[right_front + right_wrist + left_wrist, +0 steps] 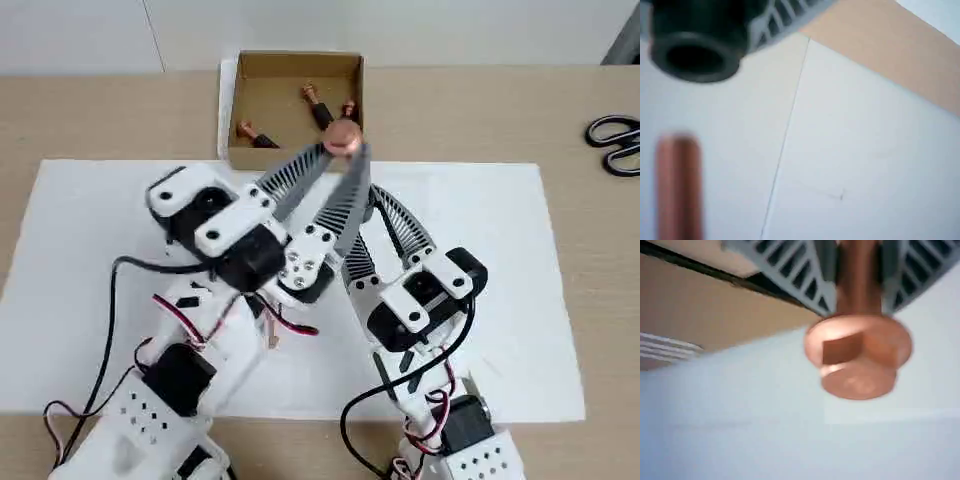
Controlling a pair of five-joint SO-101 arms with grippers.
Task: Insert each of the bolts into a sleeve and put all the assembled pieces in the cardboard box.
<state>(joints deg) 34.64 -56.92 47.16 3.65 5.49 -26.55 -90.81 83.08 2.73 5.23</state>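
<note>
My left gripper (343, 152) is shut on a copper bolt (343, 138), held just in front of the cardboard box (232, 100). In the left wrist view the bolt (858, 355) shows its flanged head, with the shaft clamped between the ribbed fingers (790, 265). My right gripper (362, 200) sits just below and to the right of it, its tips hidden under the left fingers. It is shut on a black sleeve (695, 50), whose open bore faces the camera. The bolt's shaft (679, 185) hangs a little apart from the sleeve. Three assembled pieces (320, 108) lie in the box.
A white paper sheet (500, 260) covers the table's middle under both arms. Black scissors (615, 140) lie at the far right edge. Red and black cables (180, 315) trail over the arm bodies near the front edge.
</note>
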